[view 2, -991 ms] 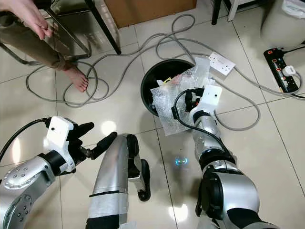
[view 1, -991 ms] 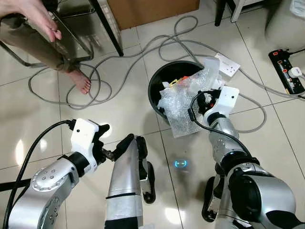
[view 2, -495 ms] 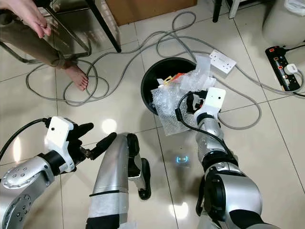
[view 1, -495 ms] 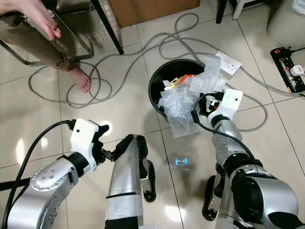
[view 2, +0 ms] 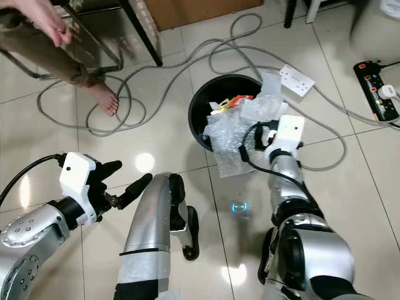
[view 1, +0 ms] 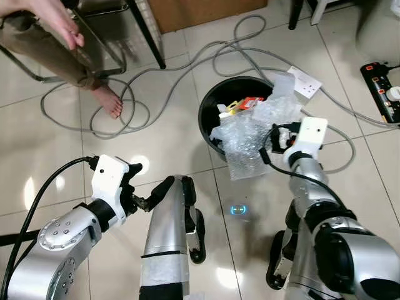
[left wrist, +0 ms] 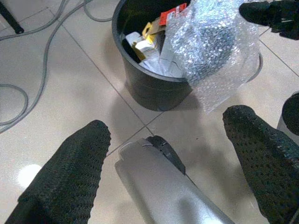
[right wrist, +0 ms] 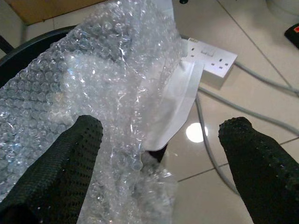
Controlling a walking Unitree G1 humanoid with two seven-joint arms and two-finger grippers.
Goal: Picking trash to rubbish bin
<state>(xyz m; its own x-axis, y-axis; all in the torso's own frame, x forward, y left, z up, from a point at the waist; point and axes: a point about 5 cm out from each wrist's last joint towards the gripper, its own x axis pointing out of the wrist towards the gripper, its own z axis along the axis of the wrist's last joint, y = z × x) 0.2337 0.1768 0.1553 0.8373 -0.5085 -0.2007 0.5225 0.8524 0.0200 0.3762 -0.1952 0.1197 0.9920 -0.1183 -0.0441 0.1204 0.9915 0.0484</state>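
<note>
A black round rubbish bin (view 1: 212, 122) stands on the tiled floor, holding red and yellow packaging (view 1: 244, 103) and white scraps. A big sheet of clear bubble wrap (view 1: 247, 144) lies across the bin's near rim and hangs down to the floor. My right gripper (view 1: 277, 135) is at the right edge of that sheet, open; in the right wrist view the bubble wrap (right wrist: 107, 84) spreads between and beyond its fingers (right wrist: 74, 154). My left gripper (view 1: 147, 200) hovers low beside my leg, open and holding nothing, well left of the bin (left wrist: 149, 84).
Grey cables (view 1: 156, 75) loop over the floor around the bin. A white socket box (view 1: 305, 81) sits just behind it, a black power strip (view 1: 382, 90) at far right. A person's bare foot (view 1: 110, 100) and chair legs (view 1: 150, 37) are at upper left.
The camera has shifted slightly. My right gripper has edged a little to the right along the bubble wrap. The left arm has stayed put.
</note>
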